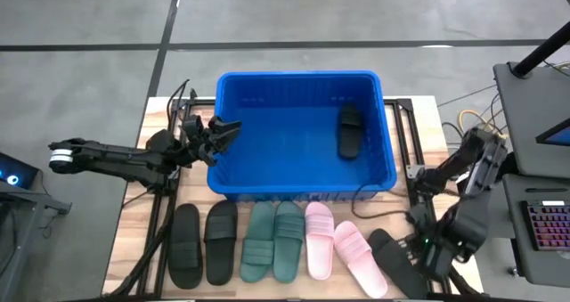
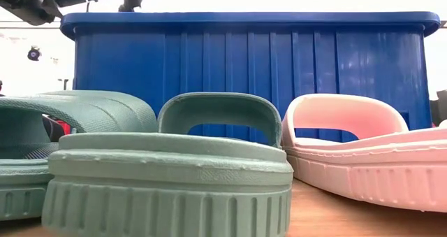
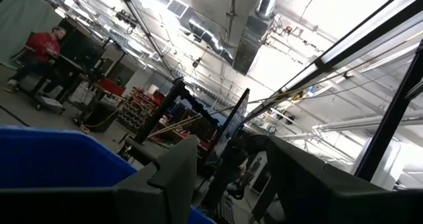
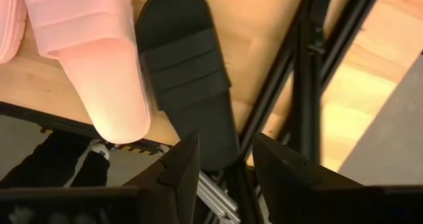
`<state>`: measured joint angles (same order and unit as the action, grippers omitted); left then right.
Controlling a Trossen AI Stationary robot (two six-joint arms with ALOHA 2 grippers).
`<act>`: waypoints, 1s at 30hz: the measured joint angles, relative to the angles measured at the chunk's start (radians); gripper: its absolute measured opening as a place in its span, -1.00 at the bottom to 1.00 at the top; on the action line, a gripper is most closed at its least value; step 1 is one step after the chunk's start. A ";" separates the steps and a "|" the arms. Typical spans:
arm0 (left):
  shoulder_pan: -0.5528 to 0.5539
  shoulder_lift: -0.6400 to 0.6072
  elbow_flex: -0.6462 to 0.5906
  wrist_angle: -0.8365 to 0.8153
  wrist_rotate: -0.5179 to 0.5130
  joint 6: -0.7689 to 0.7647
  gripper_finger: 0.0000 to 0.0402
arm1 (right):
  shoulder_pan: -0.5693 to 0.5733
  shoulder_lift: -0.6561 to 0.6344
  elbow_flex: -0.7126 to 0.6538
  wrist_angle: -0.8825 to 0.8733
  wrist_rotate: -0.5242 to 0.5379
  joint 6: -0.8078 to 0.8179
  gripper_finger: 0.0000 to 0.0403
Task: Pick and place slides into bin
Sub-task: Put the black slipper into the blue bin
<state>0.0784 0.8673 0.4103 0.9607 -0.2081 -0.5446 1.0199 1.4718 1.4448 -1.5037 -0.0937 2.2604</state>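
Black rubber slide sandal [image 4: 188,78] lying beside bright blue plastic crate [image 1: 303,188]; right gripper [image 4: 225,161] hovering open above, needing centring over strap; left gripper [image 1: 223,133] waiting open at crate rim.

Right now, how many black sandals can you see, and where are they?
4. One lies inside the blue bin, at its right. Two sit side by side at the left end of the row. One lies at the right end, below the right gripper. None seems hidden.

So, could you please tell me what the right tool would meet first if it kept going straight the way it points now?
Most likely the lone black slide beside the pink slide. The right tool, open, points at its near end; the depth is hard to judge.
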 joint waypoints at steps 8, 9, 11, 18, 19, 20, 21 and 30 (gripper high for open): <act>0.000 0.003 0.000 0.000 0.001 0.000 -0.16 | 0.000 0.097 0.000 0.034 -0.013 -0.020 -0.34; 0.000 0.003 0.000 0.000 0.000 0.000 -0.16 | 0.002 0.103 0.000 0.035 -0.014 -0.028 -0.34; 0.000 0.003 0.000 0.000 0.001 0.000 -0.16 | 0.001 0.115 0.000 0.037 -0.014 -0.049 -0.34; 0.000 0.002 0.000 0.000 0.001 -0.001 -0.16 | -0.019 0.121 0.000 0.026 -0.014 -0.071 -0.34; 0.000 0.002 0.000 0.000 0.001 -0.001 -0.16 | -0.026 0.121 0.000 0.022 -0.016 -0.096 -0.34; 0.000 0.003 0.000 0.000 0.001 -0.001 -0.16 | -0.038 0.121 0.000 0.023 -0.015 -0.138 -0.34; 0.000 0.003 0.000 0.000 0.001 -0.001 -0.16 | -0.051 0.121 0.000 0.026 -0.013 -0.195 -0.34; 0.000 0.003 0.000 0.000 -0.004 -0.003 -0.16 | -0.137 0.123 0.000 0.107 0.022 -1.017 -0.34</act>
<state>0.0781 0.8700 0.4103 0.9606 -0.2119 -0.5480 0.8829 1.5944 1.4448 -1.3970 -0.0713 1.2436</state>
